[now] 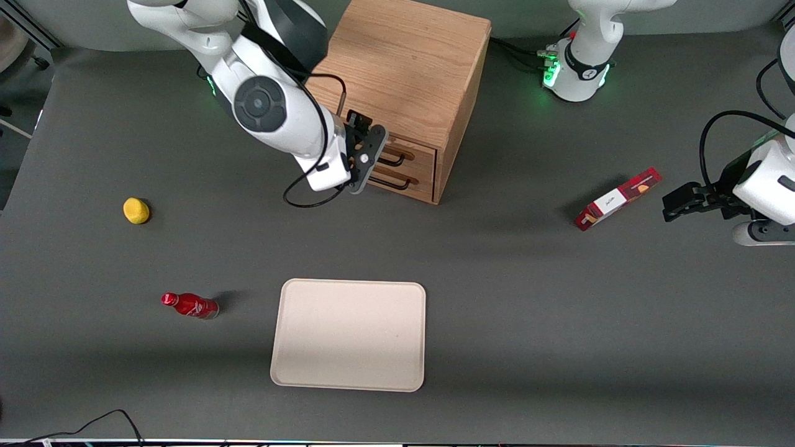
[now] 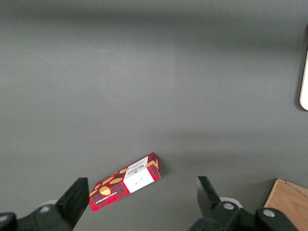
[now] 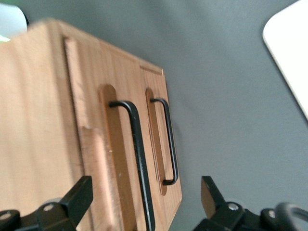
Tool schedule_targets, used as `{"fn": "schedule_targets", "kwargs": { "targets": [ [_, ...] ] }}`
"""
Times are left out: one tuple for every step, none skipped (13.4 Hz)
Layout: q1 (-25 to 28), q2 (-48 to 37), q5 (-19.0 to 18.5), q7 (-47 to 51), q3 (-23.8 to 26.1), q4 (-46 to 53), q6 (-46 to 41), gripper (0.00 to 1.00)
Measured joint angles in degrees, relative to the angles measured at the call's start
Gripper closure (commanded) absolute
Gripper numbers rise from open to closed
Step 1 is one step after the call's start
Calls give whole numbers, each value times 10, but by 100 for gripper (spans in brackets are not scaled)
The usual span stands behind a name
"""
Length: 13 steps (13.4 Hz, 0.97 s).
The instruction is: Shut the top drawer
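The top drawer (image 1: pixel 407 151) sits in the oak cabinet (image 1: pixel 404 74) at the upper middle of the front view, its front panel facing the camera side of the table (image 1: pixel 497 310), with a thin black bar handle (image 3: pixel 138 159) across it; in the right wrist view the panel looks nearly flush with the cabinet face. Just below it is the second drawer front (image 1: pixel 404 180) with a matching handle (image 3: pixel 169 142). The end effector (image 1: pixel 367 162) hangs right in front of the drawer fronts, its fingers (image 3: pixel 77 195) spread wide with nothing between them. Nearer the camera lies a cream tray (image 1: pixel 349 334). Toward the working arm's end are a yellow lemon (image 1: pixel 136 210) and a red bottle (image 1: pixel 189 305) lying on its side; toward the parked arm's end is a red tartan box (image 1: pixel 617 198).
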Motion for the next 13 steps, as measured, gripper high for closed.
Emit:
{"fn": "schedule_targets", "kwargs": {
  "targets": [
    [-3, -12, 0, 7, 0, 15, -7, 0],
    [-6, -30, -1, 15, 0, 24, -11, 0],
    [-8, -52, -6, 28, 0, 28, -15, 0],
    [-9, -80, -17, 48, -1, 29, -28, 0],
    [-9, -110, -37, 81, -1, 30, -45, 0],
    [-10, -143, -56, 137, -2, 29, -59, 0],
    [-12, -177, -67, 212, -7, 29, -76, 0],
    [-13, -209, -74, 291, -21, 28, -90, 0],
    [-16, -236, -79, 362, -38, 27, -102, 0],
    [-19, -259, -89, 415, -60, 27, -116, 0],
    [-21, -277, -100, 444, -87, 26, -129, 0],
    [-24, -291, -109, 455, -116, 26, -141, 0],
    [-26, -302, -112, 457, -147, 26, -152, 0]
  ]
}}
